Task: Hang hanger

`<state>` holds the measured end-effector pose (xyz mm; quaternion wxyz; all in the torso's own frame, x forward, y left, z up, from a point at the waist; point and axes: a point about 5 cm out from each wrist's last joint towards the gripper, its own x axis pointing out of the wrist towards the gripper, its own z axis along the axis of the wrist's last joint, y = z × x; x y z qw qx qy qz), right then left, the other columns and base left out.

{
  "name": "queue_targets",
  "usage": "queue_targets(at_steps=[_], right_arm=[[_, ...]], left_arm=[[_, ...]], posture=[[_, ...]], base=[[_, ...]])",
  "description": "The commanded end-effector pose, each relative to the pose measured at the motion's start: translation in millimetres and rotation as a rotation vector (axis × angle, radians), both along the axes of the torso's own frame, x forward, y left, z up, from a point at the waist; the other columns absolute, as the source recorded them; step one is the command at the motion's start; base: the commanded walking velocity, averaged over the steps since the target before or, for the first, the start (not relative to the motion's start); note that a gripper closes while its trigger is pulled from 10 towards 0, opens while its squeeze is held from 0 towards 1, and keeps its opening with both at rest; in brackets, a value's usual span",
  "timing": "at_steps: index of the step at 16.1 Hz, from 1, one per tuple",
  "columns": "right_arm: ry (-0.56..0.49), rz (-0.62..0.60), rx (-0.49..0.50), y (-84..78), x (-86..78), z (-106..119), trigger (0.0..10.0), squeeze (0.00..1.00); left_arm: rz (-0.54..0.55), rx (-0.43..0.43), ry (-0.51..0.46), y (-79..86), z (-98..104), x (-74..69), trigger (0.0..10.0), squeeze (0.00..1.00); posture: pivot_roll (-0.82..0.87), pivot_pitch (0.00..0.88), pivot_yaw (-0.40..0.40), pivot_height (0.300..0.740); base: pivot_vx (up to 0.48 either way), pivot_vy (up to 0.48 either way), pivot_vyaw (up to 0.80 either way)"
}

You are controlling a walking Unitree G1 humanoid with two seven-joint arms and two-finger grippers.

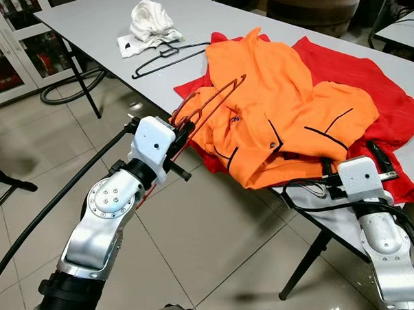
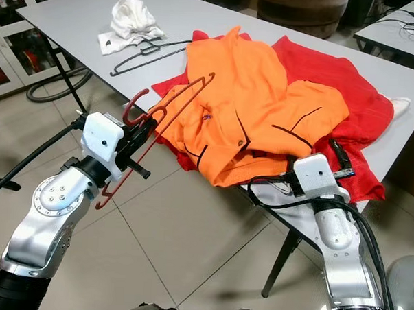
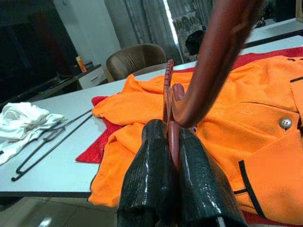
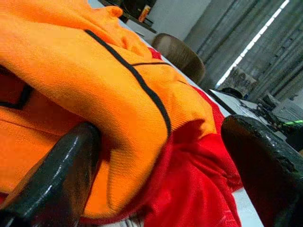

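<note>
1 red hanger (image 2: 169,119) pinched in my left gripper (image 2: 140,133), apparently not yet inside orange shirt (image 1: 284,110); right gripper (image 1: 373,167) wide.

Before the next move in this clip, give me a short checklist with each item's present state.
1. Left claw shut on the red hanger: ok, fingers clamp its bar in the left wrist view.
2. Hanger inside the orange shirt: not ok, it lies across the shirt's edge, on top.
3. Right claw open at the cloth: ok, fingers apart around the orange fold, red garment beneath.
4. Shirt safely on the table: cannot tell, part overhangs the near edge.
5. Black hanger and white cloth out of the way: ok, they lie farther back.
</note>
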<state>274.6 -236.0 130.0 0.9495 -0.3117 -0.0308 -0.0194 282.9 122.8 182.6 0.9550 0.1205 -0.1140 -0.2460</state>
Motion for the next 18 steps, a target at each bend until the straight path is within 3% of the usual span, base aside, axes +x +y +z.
queue_targets(at_steps=[1, 4, 10, 14, 18], right_arm=[[-0.025, 0.071, -0.014, 11.6, 2.6, 5.5, 10.0, 0.00], [-0.029, 0.091, -0.048, 17.4, 7.0, 4.0, 10.0, 0.00], [-0.115, 0.005, -0.029, 5.0, 15.1, 17.9, 10.0, 0.00], [-0.031, -0.057, -0.053, -7.2, 12.9, 3.7, 10.0, 0.00], [-0.033, -0.075, -0.048, -11.8, 10.1, 2.4, 10.0, 0.00]], left_arm=[[0.010, 0.001, 0.000, 2.8, 0.8, -2.2, 10.0, 0.00], [0.014, 0.000, -0.001, 2.1, 1.3, -2.1, 10.0, 0.00], [0.022, 0.000, 0.000, 3.4, 1.6, -3.0, 10.0, 0.00], [0.029, 0.003, 0.005, 4.6, -0.1, -4.6, 10.0, 0.00], [0.031, 0.002, 0.008, 3.9, -1.0, -5.8, 10.0, 0.00]], posture=[[-0.07, 0.074, 0.126, 0.740], [-0.07, 0.074, 0.123, 0.740], [-0.06, 0.073, 0.120, 0.740], [-0.06, 0.074, 0.112, 0.740], [-0.07, 0.071, 0.108, 0.740]], base=[[0.000, 0.000, 0.00], [0.000, 0.000, 0.00], [0.000, 0.000, 0.00], [0.000, 0.000, 0.00], [0.000, 0.000, 0.00]])
